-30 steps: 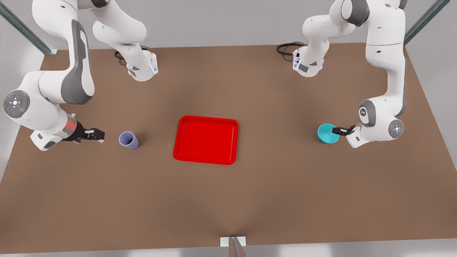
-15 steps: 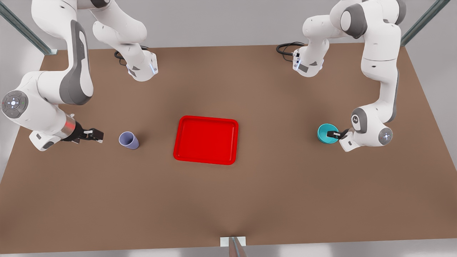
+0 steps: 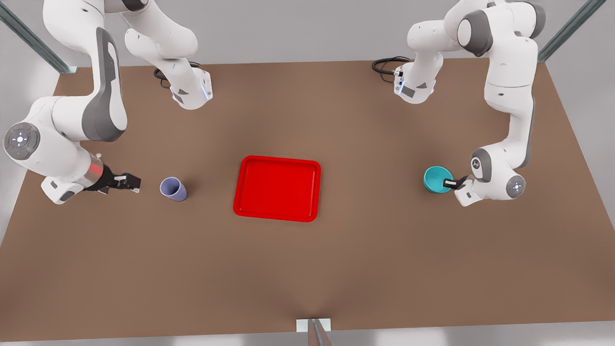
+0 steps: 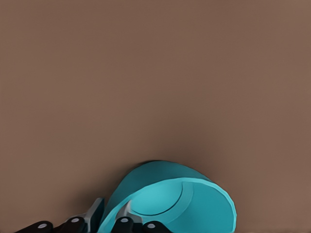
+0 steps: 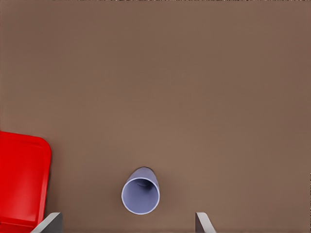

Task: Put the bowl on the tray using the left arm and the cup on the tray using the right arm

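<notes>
The tray (image 3: 277,188) sits mid-table and serves as the landmark. It holds nothing yet, so neither of the 2 placements is done.

The bowl (image 3: 437,179) is well off the tray toward the front view's right. The left gripper (image 3: 450,183) has its fingers closed on the bowl's rim on the side away from the tray. In the left wrist view 1 finger (image 4: 125,213) lies inside the bowl (image 4: 175,204) and the other against its outer wall, a pinch that suits a thin-walled dish too wide to span. The bowl looks tilted in that view, which suggests it is off the table (image 3: 307,269) or nearly so, though I cannot be sure. Gripping the far side leaves a clear path to carry it over the tray's rim.

The cup (image 3: 173,189) stands upright on the table, nearer the tray but apart from it, toward the front view's left. The right gripper (image 3: 128,182) waits beyond the cup on the side away from the tray, low and aimed at it, not touching. The right wrist view shows its fingertips (image 5: 48,223) spread wide with the cup (image 5: 140,191) lined up between them, ready for a side grasp.
</notes>
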Robot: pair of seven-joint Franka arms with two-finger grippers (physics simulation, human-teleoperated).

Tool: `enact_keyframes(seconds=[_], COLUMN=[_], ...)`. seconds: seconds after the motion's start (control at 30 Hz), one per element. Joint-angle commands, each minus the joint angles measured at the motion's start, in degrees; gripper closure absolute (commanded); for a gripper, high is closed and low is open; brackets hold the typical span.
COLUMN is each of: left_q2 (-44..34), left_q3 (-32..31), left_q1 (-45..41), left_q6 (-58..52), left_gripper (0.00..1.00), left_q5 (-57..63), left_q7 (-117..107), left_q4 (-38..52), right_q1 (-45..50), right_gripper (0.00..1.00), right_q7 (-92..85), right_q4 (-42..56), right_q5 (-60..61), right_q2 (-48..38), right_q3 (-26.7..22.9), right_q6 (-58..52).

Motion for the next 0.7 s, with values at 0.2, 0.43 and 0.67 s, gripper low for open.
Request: enact_keyframes(seconds=[0.2,0.43,0.67], left_q2=[-0.1,1.0,9.9], left_q3=[0.0,-5.2,-13.5], left_q1=[-0.1,-2.7,-18.5], left_q6=[-0.5,-18.1,-19.8], left_gripper=[0.79,0.79,0.79], left_q5=[-0.3,-0.6,0.8], left_q7=[-0.3,-11.0,-41.2], left_q4=[0.8,17.9,37.5], right_q1=[0.0,0.0,-0.1], right_gripper=[0.00,0.00,0.00], right_q7=[0.0,0.0,0.0], right_q4=[0.0,0.0,0.0], right_q5=[0.1,0.1,0.1], right_q2=[0.0,0.0,0.0], right_q3=[0.1,0.1,0.2], right_q6=[0.0,0.0,0.0])
